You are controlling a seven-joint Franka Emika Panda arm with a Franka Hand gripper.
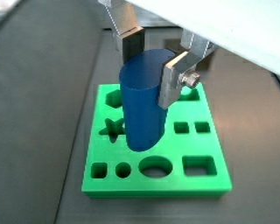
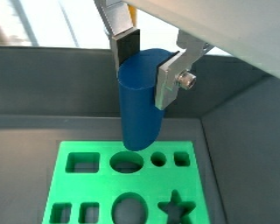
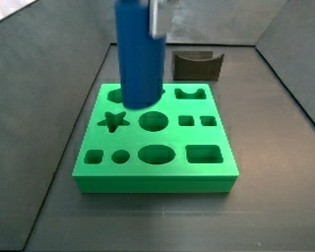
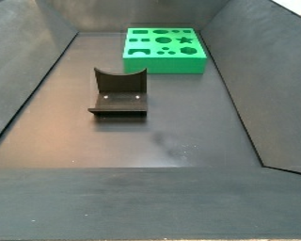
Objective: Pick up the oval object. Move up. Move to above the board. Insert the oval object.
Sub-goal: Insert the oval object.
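The oval object (image 1: 143, 101) is a tall blue peg, held upright. It shows in both wrist views (image 2: 140, 101) and in a side view (image 3: 138, 54). My gripper (image 1: 154, 66) is shut on its upper end, one silver finger on each side, as a wrist view (image 2: 150, 63) also shows. The peg hangs over the green board (image 1: 213, 179), with its lower end above the holed top face and not in any hole. The board lies flat in both side views (image 3: 160, 172) (image 4: 198, 58). Its oval hole (image 3: 157, 154) is in the front row. In the side view from farther off, the gripper and peg are out of view.
The dark fixture (image 3: 197, 65) stands on the floor just behind the board; it also shows in a side view (image 4: 119, 94). Dark sloping bin walls (image 4: 40, 85) enclose the floor on all sides.
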